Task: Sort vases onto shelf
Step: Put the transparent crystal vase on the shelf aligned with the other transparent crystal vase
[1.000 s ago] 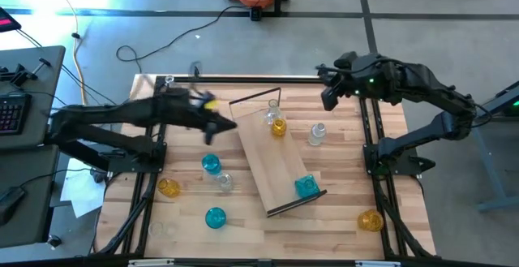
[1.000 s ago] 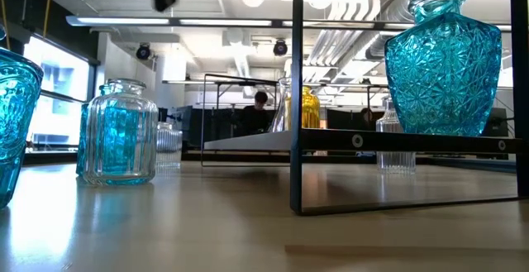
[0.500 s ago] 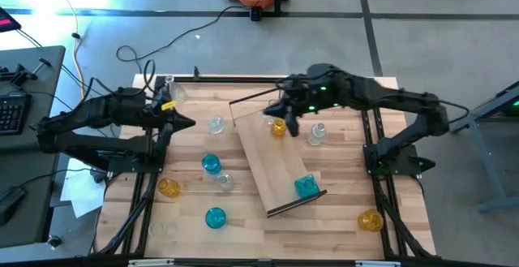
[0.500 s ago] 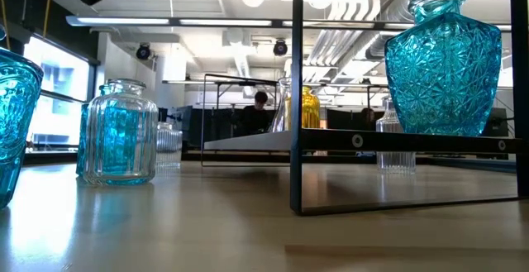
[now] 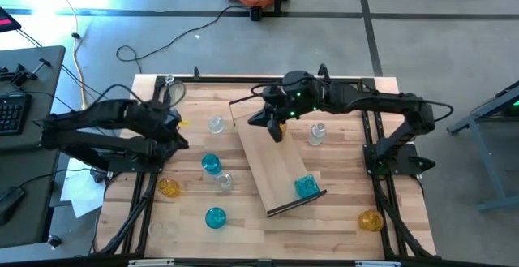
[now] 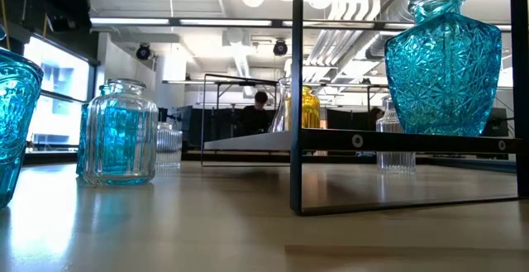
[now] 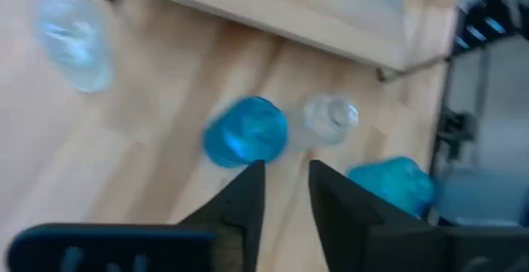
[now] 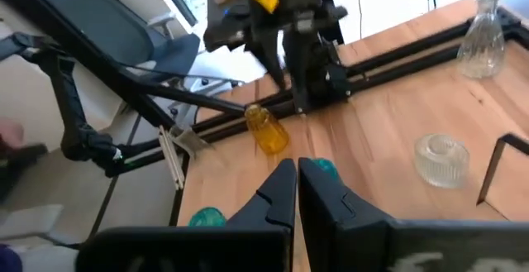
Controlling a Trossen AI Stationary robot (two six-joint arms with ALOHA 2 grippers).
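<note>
The shelf (image 5: 272, 157) lies slantwise mid-table, a blue vase (image 5: 306, 187) standing on its near end and an amber vase (image 6: 309, 108) on its far end. My right gripper (image 5: 274, 131) hangs shut over that far end, covering the amber vase from above; in its wrist view (image 8: 296, 169) nothing is between the fingers. My left gripper (image 5: 180, 125) is at the table's left with its fingers a little open (image 7: 287, 173) above a blue vase (image 7: 245, 131) and holding nothing. A clear vase (image 5: 216, 124) stands on the table between the two grippers.
Loose vases stand on the tabletop: a clear one (image 5: 316, 133) right of the shelf, blue (image 5: 211, 164), clear (image 5: 225, 181), amber (image 5: 168, 187) and blue (image 5: 215, 217) ones at the near left, an amber one (image 5: 370, 220) at the near right, and a tall clear one (image 5: 174, 95) at the far left.
My left gripper has drawn back from beside the shelf toward the table's left edge, leaving the clear vase uncovered. My right gripper has swung from the far right toward the table's left, sinking and turning, and now hangs over the shelf's far end.
</note>
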